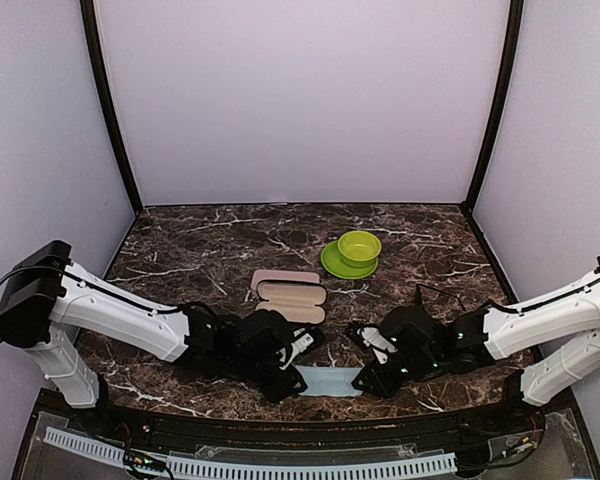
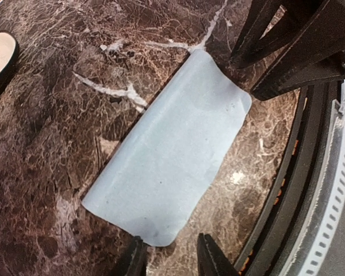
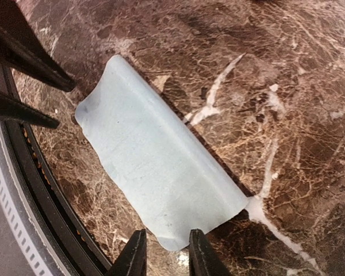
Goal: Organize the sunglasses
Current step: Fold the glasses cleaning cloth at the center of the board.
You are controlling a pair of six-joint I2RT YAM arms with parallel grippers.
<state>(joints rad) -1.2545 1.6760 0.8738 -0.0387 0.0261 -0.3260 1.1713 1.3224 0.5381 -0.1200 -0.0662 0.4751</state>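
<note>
A pale blue cloth (image 2: pixel 172 144) is laid on the worktop (image 1: pixel 200 250). The left end effector (image 2: pixel 171 259) and the right end effector (image 3: pixel 164 256) are each held narrowly apart at opposite cloth ends, gripping nothing. The sunglasses cannot be located. An open pink case (image 1: pixel 290 298) is seen behind.

Left gripper (image 2: pixel 171 256): only its two tips show in its own view; the bottom edge cuts off the rest.
Right gripper (image 3: pixel 165 250): likewise, only its tips show at the bottom edge.
Cloth (image 1: pixel 328 381): from above, both ends run under the grippers.
Jaws from above: black against the dark table (image 1: pixel 180 260), gap too small to tell.
Case (image 1: pixel 292 300): contents too small to tell.
Pale rounded shape (image 2: pixel 0 54): cut by the left edge; unidentifiable.
Right arm (image 1: pixel 570 310): elbow cut by the right edge.
</note>
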